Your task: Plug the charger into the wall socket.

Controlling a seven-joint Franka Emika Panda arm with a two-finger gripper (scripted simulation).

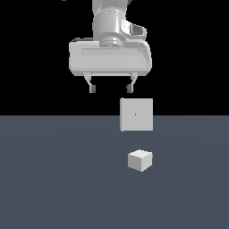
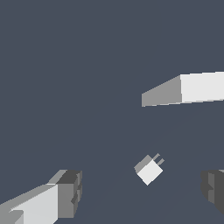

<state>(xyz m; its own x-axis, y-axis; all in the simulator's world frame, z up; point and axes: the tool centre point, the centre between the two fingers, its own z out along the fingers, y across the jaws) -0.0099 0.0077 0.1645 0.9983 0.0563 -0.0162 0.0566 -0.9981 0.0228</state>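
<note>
Two fingers of the gripper [image 1: 111, 88] hang spread apart and empty, its arm cut off above, over the grey floor [image 1: 53, 179] where the upright wall socket [image 1: 136, 114] stands behind the small charger [image 1: 140, 160], whose prongs show only at the wrist.

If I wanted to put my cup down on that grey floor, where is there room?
Nearly anywhere. Only the charger and the wall socket behind it stand there, apart, right of centre in the exterior view. Its whole left and the foreground are bare. The gripper hangs open above.
</note>
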